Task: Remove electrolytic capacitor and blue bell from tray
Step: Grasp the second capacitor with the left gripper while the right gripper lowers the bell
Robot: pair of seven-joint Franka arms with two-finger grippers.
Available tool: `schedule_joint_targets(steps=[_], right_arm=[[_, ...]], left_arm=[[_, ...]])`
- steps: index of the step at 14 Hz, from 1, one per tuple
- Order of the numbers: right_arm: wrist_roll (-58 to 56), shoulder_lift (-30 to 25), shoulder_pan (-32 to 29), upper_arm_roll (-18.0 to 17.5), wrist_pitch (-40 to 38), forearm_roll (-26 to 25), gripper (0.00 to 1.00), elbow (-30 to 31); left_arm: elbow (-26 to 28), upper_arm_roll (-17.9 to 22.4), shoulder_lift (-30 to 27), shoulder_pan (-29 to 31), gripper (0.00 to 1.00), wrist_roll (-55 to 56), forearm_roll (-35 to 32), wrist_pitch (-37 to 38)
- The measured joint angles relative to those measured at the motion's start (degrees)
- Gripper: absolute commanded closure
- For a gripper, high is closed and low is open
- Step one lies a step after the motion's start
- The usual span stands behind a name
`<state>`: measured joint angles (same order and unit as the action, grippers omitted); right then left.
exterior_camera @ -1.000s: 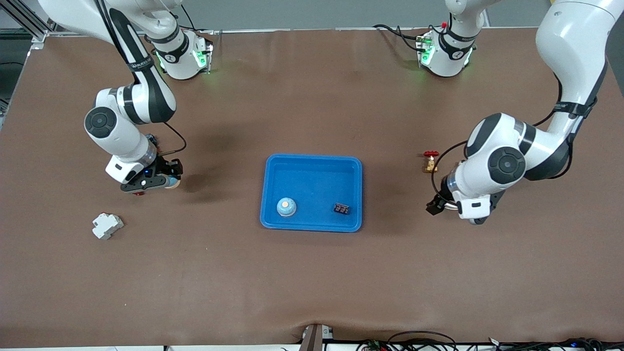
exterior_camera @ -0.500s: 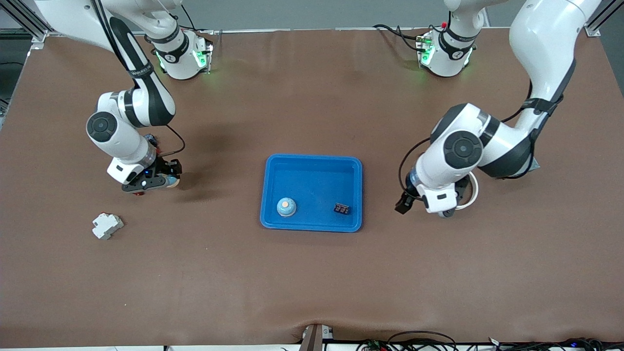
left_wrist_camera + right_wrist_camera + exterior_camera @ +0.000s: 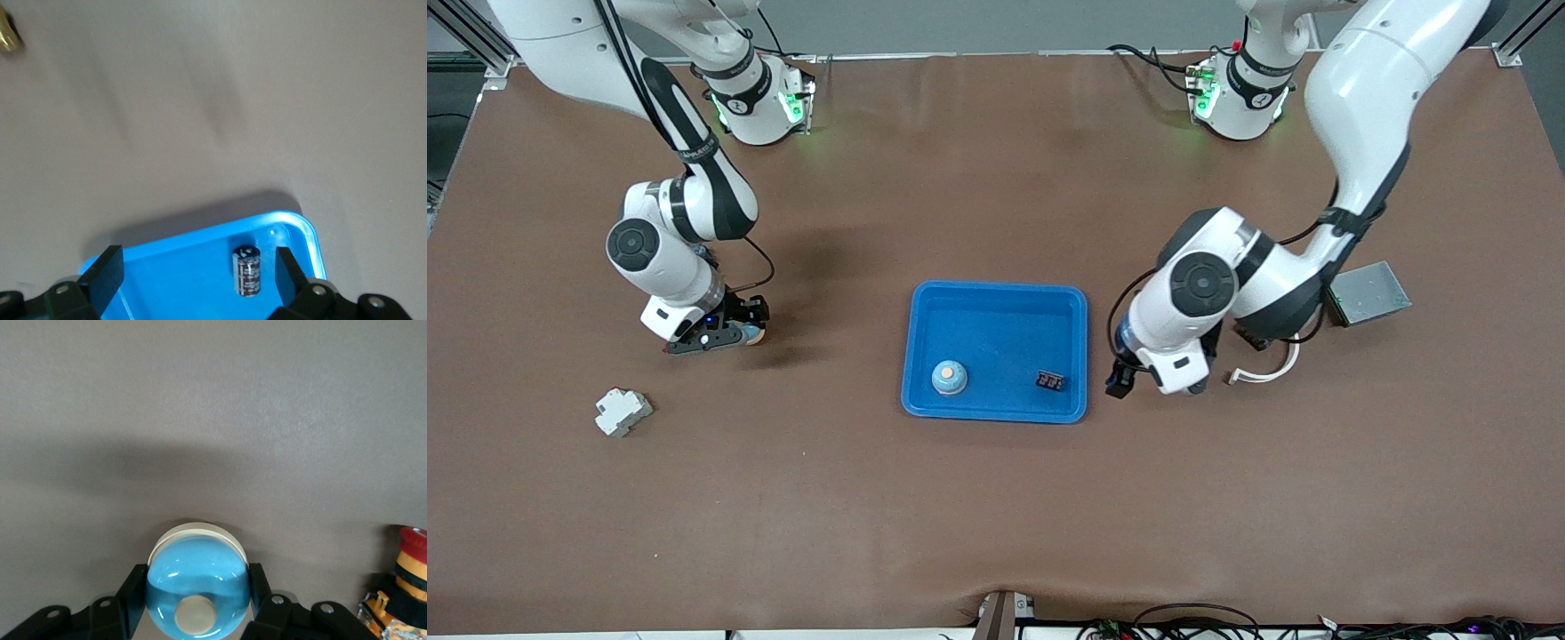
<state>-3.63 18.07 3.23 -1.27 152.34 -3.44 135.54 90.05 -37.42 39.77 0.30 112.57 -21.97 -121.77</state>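
Capacitor (image 3: 247, 271) lies in the tray (image 3: 996, 302) corner just ahead of the wide-open left tool (image 3: 197, 277); centre the jaws over its sides, then descend. Right tool (image 3: 197, 603), out over bare counter (image 3: 996, 516), grips a blue bell (image 3: 198, 583).

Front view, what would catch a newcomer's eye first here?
The shallow bright-blue plastic tray at mid-table stands out first, holding a small blue dome bell and a black cylindrical capacitor. The left gripper hangs open just off the tray's rim at the left arm's end. Toward the right arm's end, the right gripper is shut on a second blue dome bell over bare table.
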Motion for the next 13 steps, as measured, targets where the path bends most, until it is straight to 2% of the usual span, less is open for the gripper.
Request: schedule_joint_targets(steps=[1,4,7,8,9,10,13], right_arm=[[0.0,0.2,-0.1,0.0,0.1,0.0,1.0,0.0],[0.0,0.7,-0.3,0.0,0.9,0.0,1.0,0.0],[0.0,1.3,-0.3,0.0,1.7,0.0,1.0,0.0],[0.0,1.5,-0.3,0.0,2.0,0.0,0.59,0.0],[0.0,1.6,-0.3,0.0,2.1,0.0,0.27,0.0],[0.0,1.6,-0.3,0.0,2.2,0.0,0.0,0.0],[0.0,1.6,-0.3,-0.1,2.2,0.0,0.0,0.0]], left_arm=[[-1.2,2.1,0.9,-3.0,0.13,1.6,0.0,-0.9],[-4.6,8.6,3.7,-11.5,0.18,5.1,0.0,-3.4],[-6.4,12.8,6.7,-16.6,0.22,8.0,0.0,-6.9],[-6.8,13.5,7.5,-17.4,0.24,8.8,0.0,-7.8],[-7.0,13.9,8.1,-17.9,0.28,9.4,0.0,-8.7],[-7.2,14.0,8.6,-18.1,0.29,9.7,0.0,-9.3],[-7.3,14.1,9.7,-18.2,0.35,10.6,0.0,-11.2]])
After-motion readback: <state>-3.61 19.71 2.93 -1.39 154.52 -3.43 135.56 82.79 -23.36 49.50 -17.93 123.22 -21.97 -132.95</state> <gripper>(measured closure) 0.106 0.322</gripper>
